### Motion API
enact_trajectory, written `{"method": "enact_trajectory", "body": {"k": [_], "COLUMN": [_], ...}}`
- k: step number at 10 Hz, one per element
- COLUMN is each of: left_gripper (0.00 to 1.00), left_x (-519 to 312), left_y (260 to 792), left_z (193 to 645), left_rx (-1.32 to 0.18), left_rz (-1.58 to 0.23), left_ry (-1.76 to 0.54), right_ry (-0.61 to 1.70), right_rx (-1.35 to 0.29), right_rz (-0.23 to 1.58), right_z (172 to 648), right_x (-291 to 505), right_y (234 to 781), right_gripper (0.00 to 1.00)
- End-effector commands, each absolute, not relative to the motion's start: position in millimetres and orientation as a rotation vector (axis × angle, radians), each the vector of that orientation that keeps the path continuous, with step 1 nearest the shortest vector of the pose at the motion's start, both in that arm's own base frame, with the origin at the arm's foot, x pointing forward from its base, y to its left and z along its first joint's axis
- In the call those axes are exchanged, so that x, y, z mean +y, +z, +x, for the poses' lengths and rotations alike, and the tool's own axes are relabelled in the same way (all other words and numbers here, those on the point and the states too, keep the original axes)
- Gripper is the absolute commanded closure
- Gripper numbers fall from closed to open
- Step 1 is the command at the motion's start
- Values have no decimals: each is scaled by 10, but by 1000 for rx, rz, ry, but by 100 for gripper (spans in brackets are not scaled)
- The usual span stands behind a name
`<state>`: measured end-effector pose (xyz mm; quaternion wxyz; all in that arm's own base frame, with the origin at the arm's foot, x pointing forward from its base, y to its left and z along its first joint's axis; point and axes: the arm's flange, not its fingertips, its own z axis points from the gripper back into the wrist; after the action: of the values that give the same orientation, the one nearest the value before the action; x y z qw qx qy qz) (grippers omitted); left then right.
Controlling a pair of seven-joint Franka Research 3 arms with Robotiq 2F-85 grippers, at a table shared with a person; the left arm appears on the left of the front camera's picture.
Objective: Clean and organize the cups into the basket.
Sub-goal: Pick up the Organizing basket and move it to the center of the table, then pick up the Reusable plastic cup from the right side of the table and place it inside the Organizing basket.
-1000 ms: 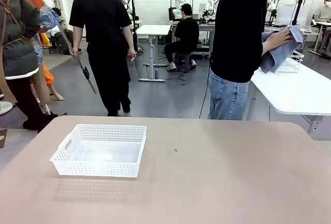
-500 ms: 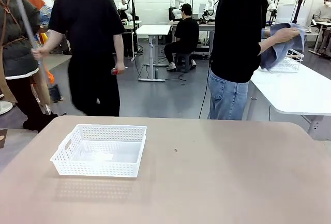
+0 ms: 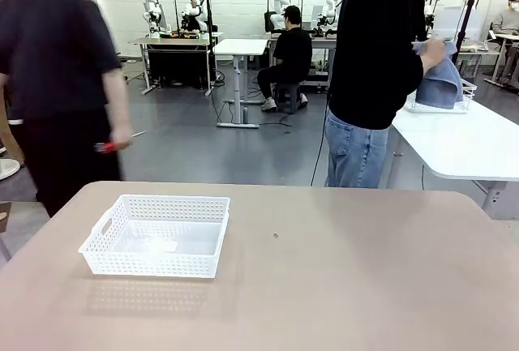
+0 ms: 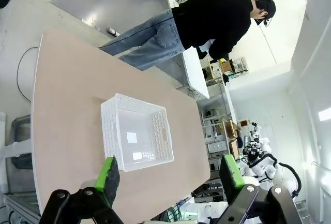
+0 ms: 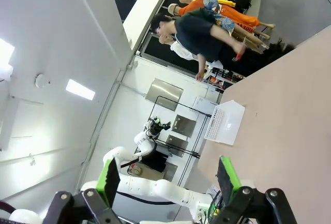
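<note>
Left gripper (image 4: 169,169) and right gripper (image 5: 167,175) gape, holding nothing — empty basket (image 4: 107,131) lies well ahead of the left one's fingertips. Risk: a hasty descent clips its rim, shoving it off-spot.

The person (image 3: 57,83) beyond the table's (image 3: 340,286) far left corner is motion-blurred and cut by the picture's edge; the pale patch (image 3: 158,246) on the basket's (image 3: 166,199) floor is unreadable.
</note>
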<state>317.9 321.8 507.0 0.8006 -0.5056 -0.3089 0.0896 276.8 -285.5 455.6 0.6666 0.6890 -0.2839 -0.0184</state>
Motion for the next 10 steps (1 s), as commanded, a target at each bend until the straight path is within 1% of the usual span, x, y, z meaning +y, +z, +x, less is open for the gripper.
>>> {"method": "enact_trajectory", "body": {"k": [1, 10], "left_gripper": [0, 0], "left_x": [3244, 3244], "left_y": [5081, 5081], "left_z": [3168, 3168], "left_rx": [-663, -663], "left_rz": [-1082, -1082], "left_ry": [173, 173], "right_ry": [-31, -31], "right_rx": [-651, -651], "right_rz": [1564, 1564], "right_z": [2762, 2762], "right_x": [-2869, -2869], "right_y": [4587, 4587], "right_gripper": [0, 0]}}
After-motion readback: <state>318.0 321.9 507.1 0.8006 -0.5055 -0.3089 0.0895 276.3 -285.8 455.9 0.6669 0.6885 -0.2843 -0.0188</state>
